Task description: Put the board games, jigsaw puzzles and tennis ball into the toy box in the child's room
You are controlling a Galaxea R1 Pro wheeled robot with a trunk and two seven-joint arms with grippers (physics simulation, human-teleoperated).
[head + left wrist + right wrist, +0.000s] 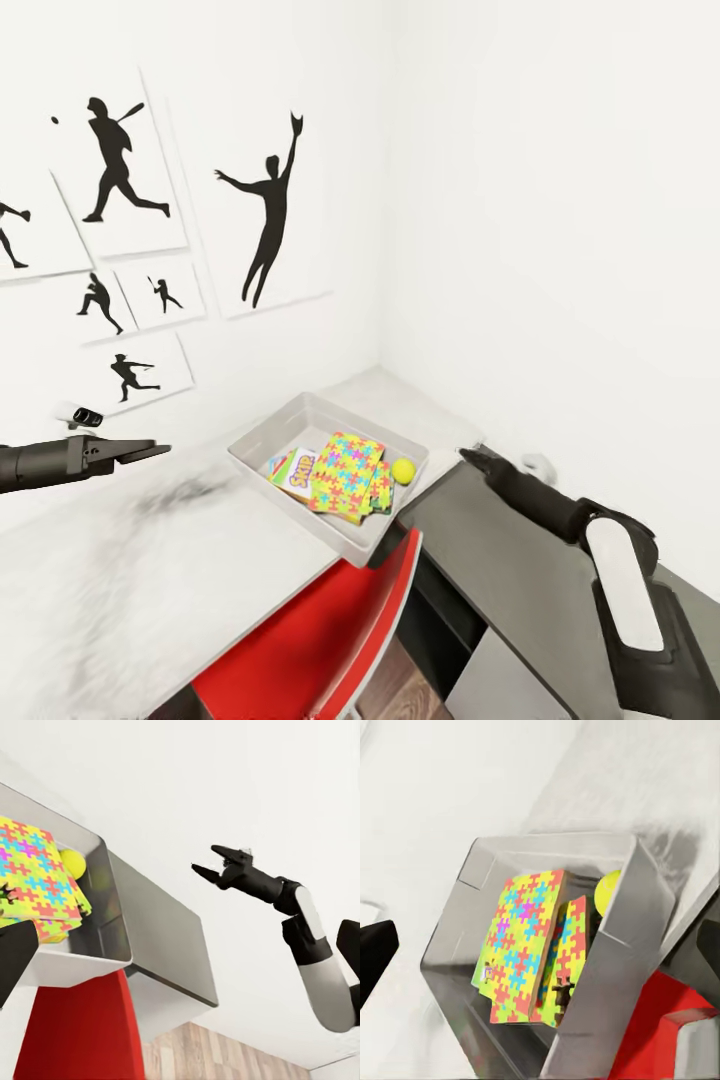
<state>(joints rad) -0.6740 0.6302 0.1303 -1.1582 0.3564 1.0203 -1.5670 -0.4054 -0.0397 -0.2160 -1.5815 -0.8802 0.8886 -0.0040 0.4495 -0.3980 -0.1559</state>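
Note:
The light grey toy box [262, 441] stands on the white table [120, 570] in the corner of the child's room. Inside lie a board game [293, 472] with a printed cover, the multicolour jigsaw puzzles [348, 475] stacked and leaning, and the tennis ball [403, 471]. The right wrist view looks down on the jigsaw puzzles [521, 945] and the tennis ball [607, 889]. My left gripper [150, 452] hovers open above the table, left of the box. My right gripper [470, 457] is open and empty just right of the box. The bed is out of view.
A red chair [330, 640] is tucked under the table's front edge below the box. A dark grey desk top [520, 580] adjoins the table under my right arm. Black sports silhouette pictures [265, 225] hang on the white wall. Wood floor [400, 690] shows below.

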